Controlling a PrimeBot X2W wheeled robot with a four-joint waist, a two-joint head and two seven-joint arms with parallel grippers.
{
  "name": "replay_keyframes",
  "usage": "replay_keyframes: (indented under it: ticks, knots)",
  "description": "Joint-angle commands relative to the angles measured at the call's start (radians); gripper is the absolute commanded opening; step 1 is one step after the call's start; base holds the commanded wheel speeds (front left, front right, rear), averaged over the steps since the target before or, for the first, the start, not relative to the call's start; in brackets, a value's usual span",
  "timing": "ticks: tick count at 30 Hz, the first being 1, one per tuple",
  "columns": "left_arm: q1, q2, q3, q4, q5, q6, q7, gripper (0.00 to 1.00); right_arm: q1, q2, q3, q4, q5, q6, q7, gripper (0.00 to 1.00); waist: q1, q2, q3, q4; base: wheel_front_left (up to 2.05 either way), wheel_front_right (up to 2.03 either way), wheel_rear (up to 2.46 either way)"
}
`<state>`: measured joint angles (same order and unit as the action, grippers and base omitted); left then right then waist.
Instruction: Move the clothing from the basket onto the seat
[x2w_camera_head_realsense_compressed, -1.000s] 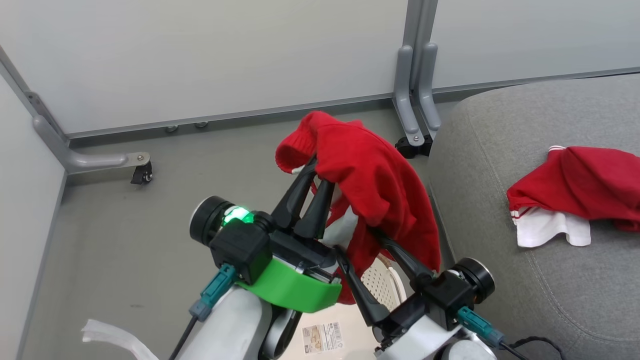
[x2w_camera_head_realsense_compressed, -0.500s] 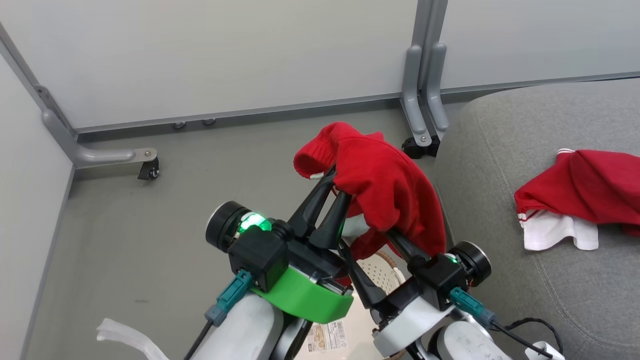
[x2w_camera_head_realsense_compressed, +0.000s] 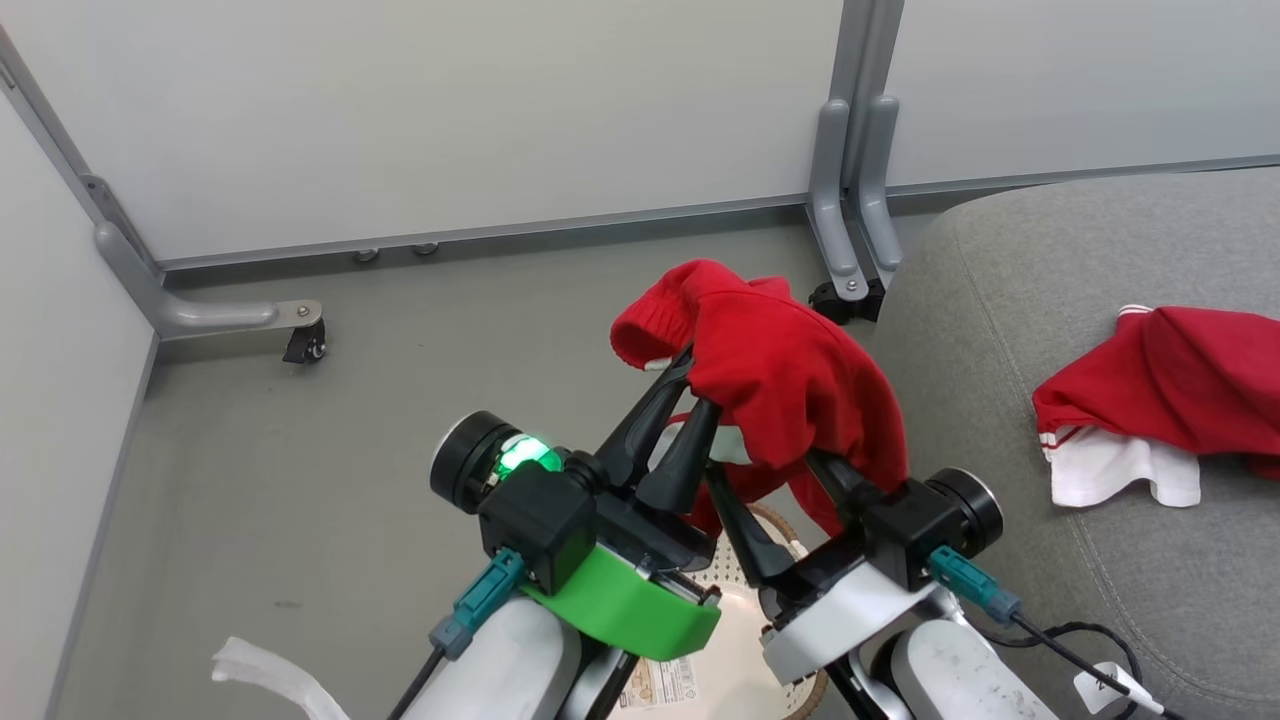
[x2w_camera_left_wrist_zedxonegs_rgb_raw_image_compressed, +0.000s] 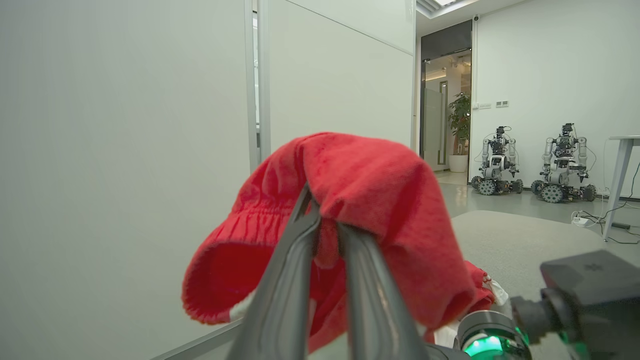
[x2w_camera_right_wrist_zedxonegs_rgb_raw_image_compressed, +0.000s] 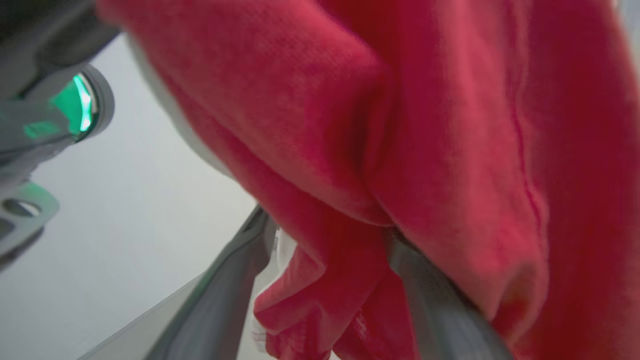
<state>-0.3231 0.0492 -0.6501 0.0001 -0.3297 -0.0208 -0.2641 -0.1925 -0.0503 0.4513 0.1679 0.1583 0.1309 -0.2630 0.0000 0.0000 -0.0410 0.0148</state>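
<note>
Your left gripper (x2w_camera_head_realsense_compressed: 698, 388) is pressed together on a fold of the red garment (x2w_camera_head_realsense_compressed: 790, 380), and in the left wrist view the cloth sits squeezed between the two fingers. Your right gripper (x2w_camera_head_realsense_compressed: 762, 468) is spread wide. One of its fingers goes under the cloth and the cloth hangs over it, but this gripper does not hold the garment yet; the left one carries it.

The red garment is in the air above the floor (x2w_camera_head_realsense_compressed: 300, 500), higher than the basket (x2w_camera_head_realsense_compressed: 730, 640), and its right side reaches the left edge of the seat (x2w_camera_head_realsense_compressed: 1000, 300). The basket stands on the floor under your two arms, close to that same edge, and the label (x2w_camera_head_realsense_compressed: 670, 680) on its bottom can be seen. The second garment (x2w_camera_head_realsense_compressed: 1180, 380) lies on the seat, well in from the rounded corner, with a white part turned toward you.

Compared with one second ago, the whole head view has shifted a little, so the camera has moved. Beyond this shift, both grippers and the red garment have come nearer to the seat. The cloth now hangs shorter below the fingers, and more of the basket shows. The grip of each gripper is the same as before, and the second garment has not moved on the seat.
</note>
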Motion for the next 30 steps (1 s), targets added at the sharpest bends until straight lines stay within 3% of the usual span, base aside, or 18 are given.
replay_keyframes:
  ticks: [1,2,30]
  knots:
    - [0.003,0.003,-0.001,0.001,-0.010,0.002,0.000,0.00,-0.013,0.000,-0.004,0.005,0.012,0.000,-0.003,0.68,0.0000,0.0000,0.000,0.001,0.00,0.00,0.00]
    - [0.003,0.003,-0.001,0.002,-0.010,0.002,0.000,0.00,-0.014,0.000,-0.006,0.005,0.013,0.000,-0.003,0.00,0.0000,0.0000,0.001,0.001,0.00,0.00,0.00]
    - [0.013,0.003,0.056,0.027,0.011,-0.001,0.000,0.00,0.042,-0.001,-0.047,-0.076,0.056,0.000,-0.003,0.00,0.0000,0.0000,0.001,-0.010,0.00,0.00,0.00]
